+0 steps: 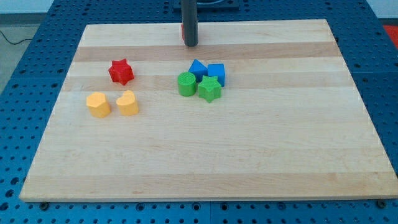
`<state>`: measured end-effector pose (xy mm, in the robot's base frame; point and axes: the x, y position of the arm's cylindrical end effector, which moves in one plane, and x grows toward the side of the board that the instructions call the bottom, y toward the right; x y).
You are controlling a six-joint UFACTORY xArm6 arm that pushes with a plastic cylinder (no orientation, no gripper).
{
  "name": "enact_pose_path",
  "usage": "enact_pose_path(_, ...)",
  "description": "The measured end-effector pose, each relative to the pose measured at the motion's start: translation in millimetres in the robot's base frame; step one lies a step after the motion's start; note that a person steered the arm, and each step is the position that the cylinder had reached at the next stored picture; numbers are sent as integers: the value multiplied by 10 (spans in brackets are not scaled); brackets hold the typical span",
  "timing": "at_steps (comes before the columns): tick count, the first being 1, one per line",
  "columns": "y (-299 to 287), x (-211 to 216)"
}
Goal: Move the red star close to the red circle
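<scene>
The rod stands upright near the middle of the bench's [205,168] top edge, my tip [190,45] resting on the wood; this tool has no jaws and holds nothing. A sliver of red shows behind the rod, touching it; its shape cannot be told. The red star [121,71] lies well apart, toward the left edge, above two yellow blocks [98,104].

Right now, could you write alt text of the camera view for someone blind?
My tip touches a wooden board near its top edge, hiding a red block. Left: red star above two yellow blocks. Centre: two blue and two green blocks.
</scene>
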<state>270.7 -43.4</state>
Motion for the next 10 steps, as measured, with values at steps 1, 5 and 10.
enact_pose_path(1,-618,57)
enact_pose_path(5,-1777,1263)
enact_pose_path(10,-1633,1104)
